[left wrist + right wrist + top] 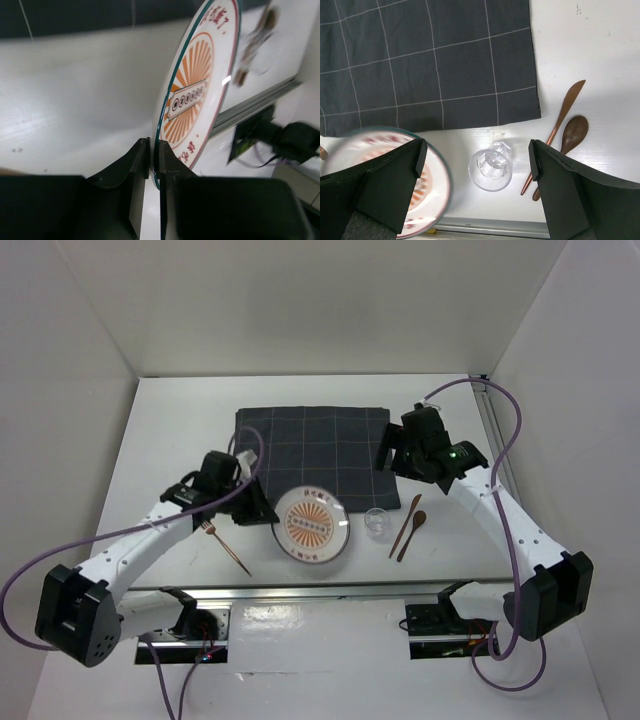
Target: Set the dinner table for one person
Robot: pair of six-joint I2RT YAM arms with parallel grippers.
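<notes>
The white worktop [180, 420] fills the overhead view, the checked cloth [310, 445] at its centre, seemingly as a place mat. Just below it the left claw [153, 150] pinches the plate [200, 85] by its rim, probably to carry it onto the cloth. The right claw [476, 147] hangs spread above the glass [491, 167].

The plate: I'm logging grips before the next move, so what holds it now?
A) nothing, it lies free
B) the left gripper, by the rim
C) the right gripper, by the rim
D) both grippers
B: the left wrist view shows the left gripper with its fingers closed on the rim of the plate, while the right gripper hangs open above the glass.
</notes>
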